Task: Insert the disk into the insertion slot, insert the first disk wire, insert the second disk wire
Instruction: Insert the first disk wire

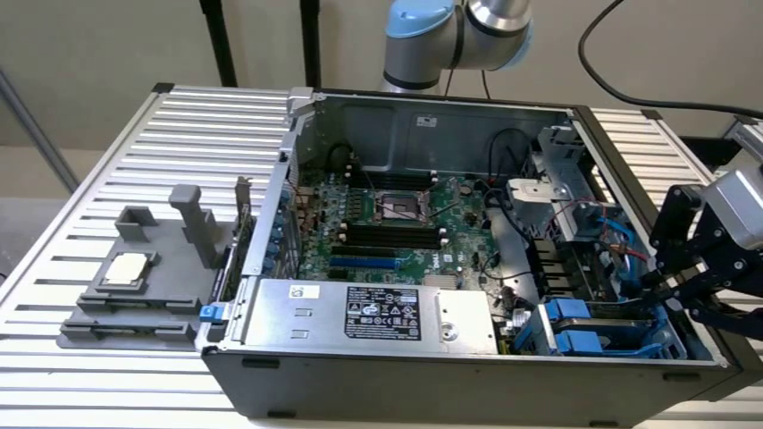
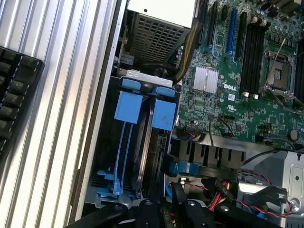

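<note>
The disk (image 1: 570,315) stands on edge in its blue carrier (image 2: 164,113), seated in the insertion slot (image 1: 620,350) of the dark drive cage (image 2: 107,187) at the case's front corner on the exterior view's right. My gripper (image 1: 670,290) hangs over the case's side wall just above that cage, and its black linkages (image 2: 166,216) sit right behind the carrier's rear end. A blue connector (image 2: 186,167) and a red, yellow and black wire bundle (image 2: 219,190) lie close beside the gripper. It grips no wire.
The silver power-supply box (image 1: 370,313) lies along the case's front and the green motherboard (image 1: 394,223) in the middle. A grey fixture (image 1: 143,286) with a part stands on the slatted table (image 1: 179,152) on the exterior view's left. A black keyboard (image 2: 14,95) lies beside the case.
</note>
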